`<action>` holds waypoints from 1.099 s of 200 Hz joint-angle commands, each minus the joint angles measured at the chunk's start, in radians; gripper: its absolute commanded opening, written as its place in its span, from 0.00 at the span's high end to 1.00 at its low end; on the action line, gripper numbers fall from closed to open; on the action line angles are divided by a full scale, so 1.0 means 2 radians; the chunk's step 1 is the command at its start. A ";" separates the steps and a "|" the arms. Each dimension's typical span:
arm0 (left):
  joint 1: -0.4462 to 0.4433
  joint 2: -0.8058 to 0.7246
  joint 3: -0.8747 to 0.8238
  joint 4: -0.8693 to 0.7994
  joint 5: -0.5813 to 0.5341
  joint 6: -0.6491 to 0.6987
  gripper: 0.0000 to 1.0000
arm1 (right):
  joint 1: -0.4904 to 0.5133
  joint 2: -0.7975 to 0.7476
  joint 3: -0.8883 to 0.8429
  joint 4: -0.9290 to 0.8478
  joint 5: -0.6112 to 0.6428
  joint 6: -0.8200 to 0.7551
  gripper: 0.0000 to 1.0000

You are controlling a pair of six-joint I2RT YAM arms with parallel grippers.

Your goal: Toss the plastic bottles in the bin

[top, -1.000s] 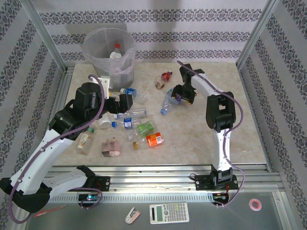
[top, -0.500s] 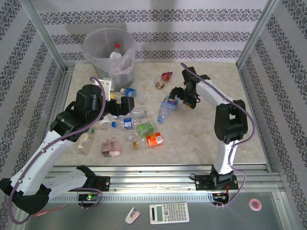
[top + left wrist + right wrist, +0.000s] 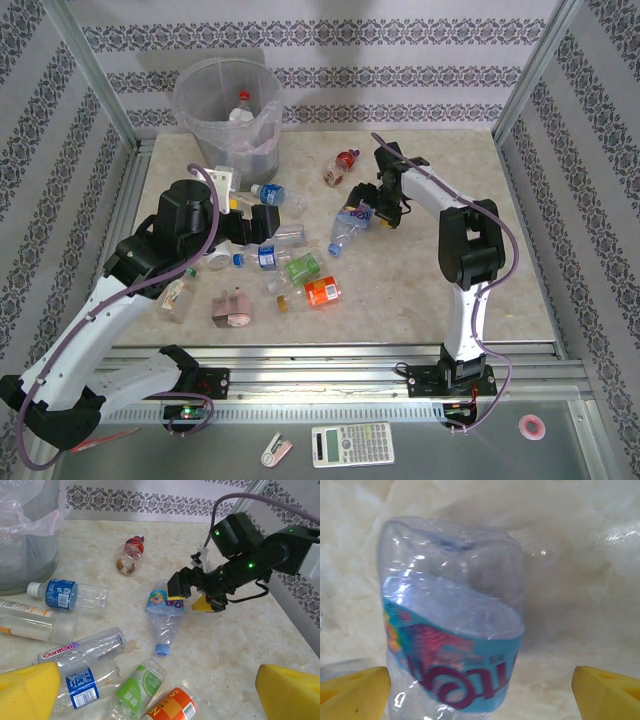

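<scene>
We see the bin [image 3: 228, 110] at the far left of the table [image 3: 500, 290], a red-capped bottle [image 3: 241, 103] inside it. Our left gripper [image 3: 160, 695] hangs spread wide above the bottles [image 3: 290, 262] scattered mid-table. Our right gripper [image 3: 480, 690] is spread too, its pads [image 3: 352, 687] either side of a blue-labelled bottle [image 3: 165, 611] lying on the table.

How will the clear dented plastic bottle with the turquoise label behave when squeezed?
The clear dented turquoise-labelled plastic bottle has buckled walls, so it probably caves when gripped. It looks empty, so likely light. Lying on its side on the smooth tabletop, it may roll or skid.
</scene>
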 commanded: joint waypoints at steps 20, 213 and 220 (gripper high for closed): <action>-0.006 -0.009 -0.005 0.014 -0.005 0.001 0.00 | 0.001 0.034 0.029 0.003 -0.006 0.008 0.07; -0.051 0.085 0.015 0.067 0.036 0.034 0.00 | -0.005 -0.059 -0.006 0.027 -0.015 0.053 0.58; -0.056 0.093 0.016 0.075 0.040 0.036 0.00 | -0.007 -0.075 -0.010 0.030 -0.016 0.056 0.59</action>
